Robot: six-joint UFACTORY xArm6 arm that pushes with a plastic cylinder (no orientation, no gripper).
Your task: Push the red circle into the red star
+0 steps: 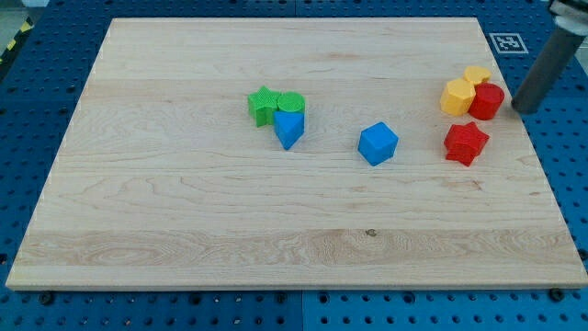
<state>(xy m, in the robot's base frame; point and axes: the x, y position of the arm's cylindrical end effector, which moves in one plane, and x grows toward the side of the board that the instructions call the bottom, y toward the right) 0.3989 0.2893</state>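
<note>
A pale wooden board fills most of the view, lying on a blue perforated table. At the view's left of centre we see a tight cluster: a green star touching a green circle, with a blue triangle just below them. Near the middle sits a blue cube, on its own.

Toward the view's right, a yellow hexagon-like block and a smaller yellow block touch the red circle. The red circle is a short, smooth-sided, round block; it has no long axis or facing that we can tell. The red star lies just below it, apart by a small gap.

We carry no claw, only a dark rod; our tip sits just right of the red circle, close beside it.
</note>
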